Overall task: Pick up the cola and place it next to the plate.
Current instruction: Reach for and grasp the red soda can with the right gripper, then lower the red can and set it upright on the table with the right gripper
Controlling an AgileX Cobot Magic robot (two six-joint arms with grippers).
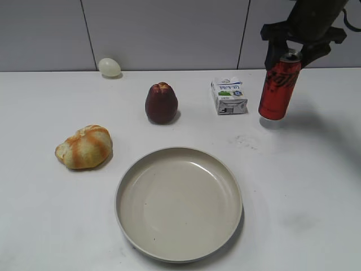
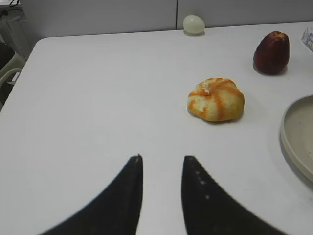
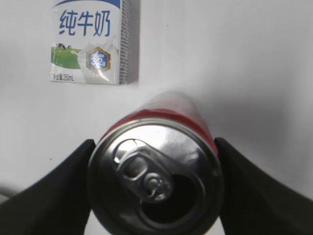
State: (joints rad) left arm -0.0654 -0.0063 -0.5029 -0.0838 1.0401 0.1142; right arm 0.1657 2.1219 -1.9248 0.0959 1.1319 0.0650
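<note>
Right gripper [image 1: 291, 55]: I see my dark jaws pressed against both sides of the cola [image 1: 279, 89] near its silver top.
Cola: slim red metal cylinder, tilted, beside the small white carton [image 1: 229, 96], well behind the plate [image 1: 179, 203].
Plate: wide, round, shallow beige dish, smooth, raised rim.
Left gripper [image 2: 162, 165]: curved black jaws slightly parted, nothing between them, above bare white table [image 2: 88, 98].
</note>
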